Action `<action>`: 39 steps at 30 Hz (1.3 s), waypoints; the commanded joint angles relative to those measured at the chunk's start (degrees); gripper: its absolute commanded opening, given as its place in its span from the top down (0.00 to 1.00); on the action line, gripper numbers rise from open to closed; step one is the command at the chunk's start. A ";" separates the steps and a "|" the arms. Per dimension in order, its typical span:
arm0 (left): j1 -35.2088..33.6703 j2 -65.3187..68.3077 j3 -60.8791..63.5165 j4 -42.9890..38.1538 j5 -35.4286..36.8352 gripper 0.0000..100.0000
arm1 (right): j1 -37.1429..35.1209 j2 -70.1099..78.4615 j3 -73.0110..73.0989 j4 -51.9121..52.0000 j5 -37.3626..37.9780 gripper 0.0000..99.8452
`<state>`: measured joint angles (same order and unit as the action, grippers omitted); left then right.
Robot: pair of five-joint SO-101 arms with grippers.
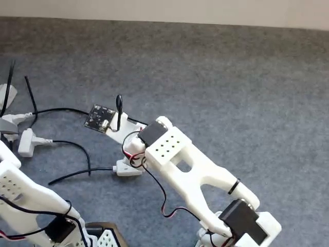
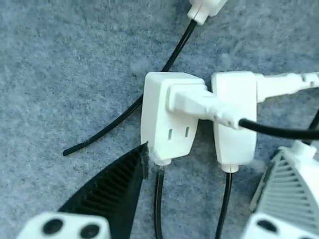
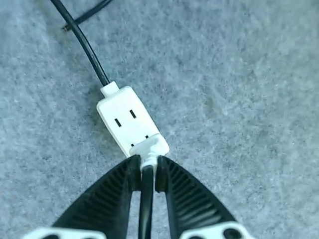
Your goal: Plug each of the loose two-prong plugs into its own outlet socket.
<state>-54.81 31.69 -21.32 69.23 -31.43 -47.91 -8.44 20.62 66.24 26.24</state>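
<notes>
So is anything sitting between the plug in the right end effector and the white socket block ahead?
Nothing visible. The right end effector grips the plug, which butts against the near end of the socket block with no gap. The block's own black cord leaves from the far end.

Three outlet sockets (image 2: 164, 130) (image 2: 234, 137) (image 3: 124, 117), and perhaps three plugs (image 2: 197, 102) (image 2: 204, 7) (image 3: 149, 147).

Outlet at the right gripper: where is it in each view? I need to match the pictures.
High view: outlet near centre, just left of the right arm and its tip.
Right wrist view: outlet mid-picture, a plug in its end, held by the right gripper.
Left wrist view: outlet out of view.
Shared landmark: its black cord.
</notes>
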 commanded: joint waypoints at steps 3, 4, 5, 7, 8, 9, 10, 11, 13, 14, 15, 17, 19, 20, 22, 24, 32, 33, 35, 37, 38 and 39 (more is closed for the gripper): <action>-0.66 -0.84 -2.59 -0.09 -0.44 0.63 | 0.48 -0.66 -2.51 -0.13 -0.79 0.99; -0.66 -0.84 -2.59 -0.09 -0.44 0.63 | 0.40 -0.57 -2.42 0.57 -0.79 0.99; -0.66 -0.84 -2.59 -0.09 -0.44 0.63 | 0.31 -0.40 -2.51 1.36 -0.79 0.99; -0.66 -0.84 -2.59 -0.09 -0.44 0.63 | 0.31 -0.57 -2.59 1.80 -0.79 0.99; -0.66 -0.84 -2.59 -0.09 -0.44 0.63 | 0.31 -0.66 -2.68 2.07 -0.79 0.99; -0.66 -0.84 -2.59 -0.09 -0.44 0.63 | 0.31 -0.75 -2.77 2.07 -0.97 0.99; -0.66 -0.84 -2.59 -0.09 -0.44 0.63 | 0.31 -0.75 -2.77 2.15 -1.05 0.99; -0.66 -0.84 -2.59 -0.09 -0.44 0.63 | 0.31 -0.75 -2.51 2.15 -1.05 0.99; -0.66 -0.84 -2.59 -0.09 -0.44 0.63 | 0.31 -0.66 -2.42 2.15 -1.14 0.99; -0.66 -0.84 -2.59 -0.09 -0.44 0.63 | 0.31 -0.66 -2.42 2.15 -1.05 0.99; -0.66 -0.84 -2.59 -0.09 -0.44 0.63 | 0.31 -0.66 -2.42 2.15 -1.05 0.99; -0.66 -0.84 -2.59 -0.09 -0.44 0.63 | 0.31 -0.66 -2.42 2.15 -1.14 0.99; -0.66 -0.84 -2.59 -0.09 -0.44 0.63 | 0.22 -0.66 -2.42 2.15 -1.23 0.99; -0.66 -0.84 -2.59 -0.09 -0.44 0.63 | 0.22 -0.66 -2.42 2.15 -1.32 0.99; -0.66 -0.84 -2.59 -0.09 -0.44 0.63 | 0.22 -0.66 -2.59 1.89 -2.90 0.99; -0.66 -0.84 -2.59 -0.09 -0.44 0.63 | 0.13 -0.75 -2.68 1.98 -3.52 0.99; -0.75 -0.84 -2.68 -0.09 -0.53 0.63 | -1.71 -0.75 -2.51 2.15 -3.96 0.99; -0.75 -0.84 -2.68 -0.09 -0.62 0.63 | -1.80 -0.75 -2.59 2.15 -4.13 0.99; -0.75 -0.84 -2.68 -0.18 -0.62 0.63 | -2.15 -0.75 -2.86 2.15 -5.19 0.99; -0.75 -0.84 -2.68 -0.18 -0.62 0.63 | -2.59 -0.75 -2.86 2.24 -5.45 0.99; -0.75 -0.84 -2.68 -0.18 -0.62 0.63 | -2.86 -0.75 -2.86 2.24 -5.54 0.99; -0.75 -0.84 -2.68 -0.18 -0.62 0.63 | -3.30 -0.75 -2.86 2.24 -5.54 0.99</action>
<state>-54.90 31.69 -21.32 69.23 -31.78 -49.67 -8.35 20.09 68.09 21.49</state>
